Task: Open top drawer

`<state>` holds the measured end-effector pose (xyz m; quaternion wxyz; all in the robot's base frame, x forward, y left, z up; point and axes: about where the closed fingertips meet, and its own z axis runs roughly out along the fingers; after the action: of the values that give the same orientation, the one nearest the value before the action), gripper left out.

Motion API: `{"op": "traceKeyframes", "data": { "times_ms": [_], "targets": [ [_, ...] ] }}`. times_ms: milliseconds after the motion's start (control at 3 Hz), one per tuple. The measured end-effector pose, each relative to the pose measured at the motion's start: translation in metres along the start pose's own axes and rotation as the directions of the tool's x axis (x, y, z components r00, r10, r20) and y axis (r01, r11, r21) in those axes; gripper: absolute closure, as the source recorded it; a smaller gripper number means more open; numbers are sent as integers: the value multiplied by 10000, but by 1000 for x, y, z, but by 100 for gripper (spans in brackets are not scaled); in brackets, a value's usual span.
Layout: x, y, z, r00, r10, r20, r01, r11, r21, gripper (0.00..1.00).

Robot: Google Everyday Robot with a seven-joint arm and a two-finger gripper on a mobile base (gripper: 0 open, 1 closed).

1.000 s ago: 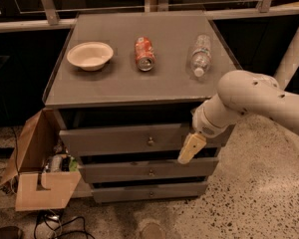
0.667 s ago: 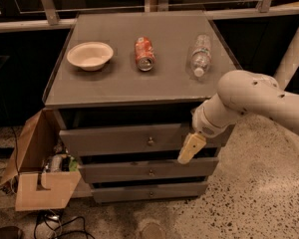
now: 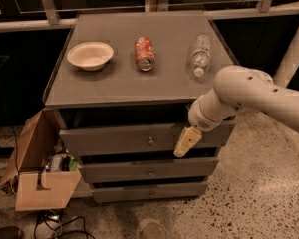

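The top drawer [image 3: 109,141] is the widest grey front of three, just under the cabinet top, with a small brass knob [image 3: 150,141] at its centre. A dark gap shows between its upper edge and the cabinet top. My gripper [image 3: 186,143] hangs from the white arm [image 3: 249,93], which comes in from the right. It is in front of the right part of the top drawer's front, to the right of the knob and apart from it. It holds nothing that I can see.
On the cabinet top [image 3: 114,78] stand a white bowl [image 3: 90,55], a red can lying down [image 3: 144,53] and a clear plastic bottle [image 3: 201,54]. Two narrower drawers [image 3: 139,172] sit below. An open cardboard box [image 3: 42,168] stands at the left on the speckled floor.
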<state>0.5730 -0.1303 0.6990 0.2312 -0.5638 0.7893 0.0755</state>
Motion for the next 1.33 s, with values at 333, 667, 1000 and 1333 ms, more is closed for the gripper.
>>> {"op": "traceKeyframes", "data": {
  "times_ms": [333, 667, 1000, 1333],
  "targets": [
    [1, 9, 14, 9999, -51, -94, 49, 9996, -286, 0],
    [9, 23, 32, 9994, -83, -340, 60, 9977, -670, 0],
    [15, 37, 46, 9989, -133, -449, 86, 9946, -1030, 0],
    [14, 49, 39, 9998, -180, -107, 163, 9896, -1427, 0]
  ]
}}
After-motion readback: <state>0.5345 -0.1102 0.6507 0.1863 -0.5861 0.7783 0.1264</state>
